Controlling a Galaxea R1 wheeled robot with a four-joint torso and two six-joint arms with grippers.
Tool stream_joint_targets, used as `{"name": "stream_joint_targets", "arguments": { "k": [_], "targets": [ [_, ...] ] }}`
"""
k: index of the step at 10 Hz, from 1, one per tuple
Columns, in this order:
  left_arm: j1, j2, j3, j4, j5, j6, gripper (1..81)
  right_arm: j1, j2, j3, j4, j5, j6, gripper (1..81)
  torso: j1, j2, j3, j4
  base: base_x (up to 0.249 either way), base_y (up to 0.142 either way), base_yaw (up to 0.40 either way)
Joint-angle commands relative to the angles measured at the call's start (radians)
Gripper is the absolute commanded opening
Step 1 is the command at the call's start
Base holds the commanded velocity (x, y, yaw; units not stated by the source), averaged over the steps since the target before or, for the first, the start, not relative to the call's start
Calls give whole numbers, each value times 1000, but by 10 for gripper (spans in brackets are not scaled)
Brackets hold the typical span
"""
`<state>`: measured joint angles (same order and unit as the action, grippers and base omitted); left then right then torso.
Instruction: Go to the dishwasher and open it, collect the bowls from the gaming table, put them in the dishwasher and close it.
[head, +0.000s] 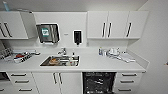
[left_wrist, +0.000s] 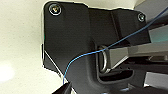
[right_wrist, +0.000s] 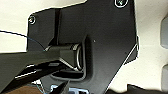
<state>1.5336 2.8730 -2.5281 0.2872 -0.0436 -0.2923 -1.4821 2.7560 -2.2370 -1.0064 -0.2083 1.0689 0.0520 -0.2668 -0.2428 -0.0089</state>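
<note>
- Facing a kitchen counter (head: 100, 65) from the head view, the dishwasher (head: 99, 82) sits under the worktop, right of centre, with its dark inside and wire racks on show.
- White cabinet doors (head: 60, 82) stand just left of it and drawers (head: 128, 81) just right.
- A steel sink (head: 60, 60) is set into the counter, up and to the left of the dishwasher, with a tap (head: 62, 51) behind it and some things inside it that I cannot make out.
- A dish rack (head: 21, 57) sits at the counter's left end; small items (head: 113, 52) cluster near the right end.
- Wall cupboards (head: 117, 24) hang above, with a paper dispenser (head: 47, 33) and a dark soap dispenser (head: 77, 37) on the wall.
- In the left wrist view, a thin blue wire (left_wrist: 100, 50) crosses the robot's dark plate over a pale floor; I cannot tell how the left gripper's fingers stand.
- In the right wrist view, the dark plate lies over the same pale floor; the right gripper's fingers cannot be judged either.
</note>
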Motion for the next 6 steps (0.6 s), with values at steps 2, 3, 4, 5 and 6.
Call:
{"name": "stream_joint_targets", "arguments": {
  "k": [2, 3, 4, 5, 6],
  "targets": [
    [-37, 82, -109, -19, 105, -4, 811, 35, 130, -223, -8, -37, -3, 811, 0, 0, 0, 0, 0, 0, 0],
    [-37, 88, -110, -20, 114, -4, 811, 27, 159, -272, -3, -37, -1, 811, 0, 0, 0, 0, 0, 0, 0],
    [-37, 86, -110, -38, 116, -4, 811, 9, 181, -300, 2, -37, 5, 811, 0, 0, 0, 0, 0, 0, 0],
    [-37, 85, -110, -49, 116, -4, 811, -11, 190, -302, -1, -36, 5, 811, 0, 0, 0, 0, 0, 0, 0],
    [-37, 89, -110, -43, 114, -2, 811, -17, 196, -306, 41, -27, 0, 811, 0, 0, 0, 0, 0, 0, 0]
  ]
}}
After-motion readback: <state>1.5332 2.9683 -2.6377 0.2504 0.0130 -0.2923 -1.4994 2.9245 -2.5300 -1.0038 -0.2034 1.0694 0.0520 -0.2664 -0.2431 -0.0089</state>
